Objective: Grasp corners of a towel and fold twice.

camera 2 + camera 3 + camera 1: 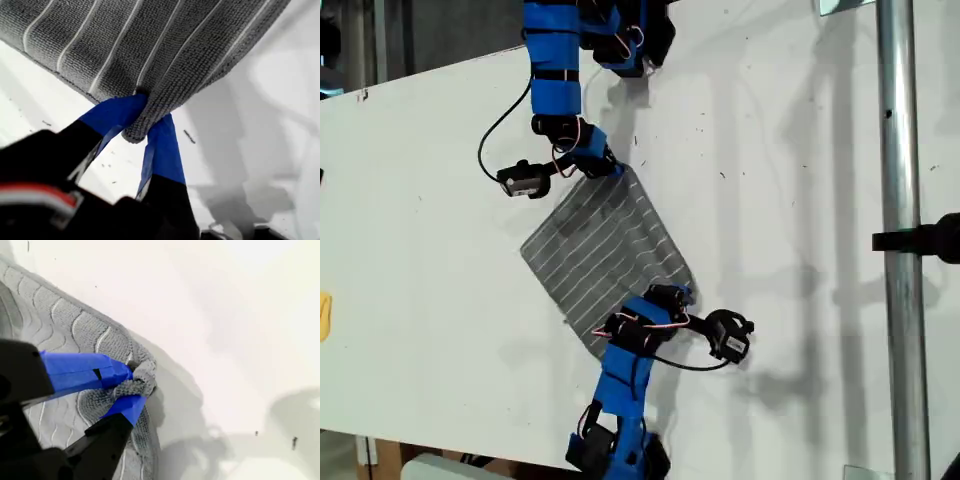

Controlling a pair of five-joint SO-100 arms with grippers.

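The towel (600, 250) lies with two corners lifted near the middle of the white bench (430, 200) in the exterior view, turned so that it sits as a diamond, its thin white stripes running from about 8 o'clock toward 2 o'clock. One blue arm (555, 70) comes in from that view's 12 o'clock edge and meets the 12 o'clock corner (620, 170); another blue arm (625, 375) comes in from the 6 o'clock edge, lies over the 6 o'clock part of the cloth and reaches the 3 o'clock corner (686, 288). The 9 o'clock corner (523, 250) lies free on the bench. The wrist views do not settle which arm carries which camera. My first gripper (150, 117) has its blue jaws closed on a rounded corner tip (134, 134), and the cloth there rises off the bench, its underside and a shadow on the white surface showing beyond it. My second gripper (132, 387) has its jaws pinched on another corner (140, 380), which is bunched into a small knot between them, while the cloth beside it has its stripes rippled. A metal pole (900, 240) stands toward 3 o'clock in the exterior view, well apart from the towel
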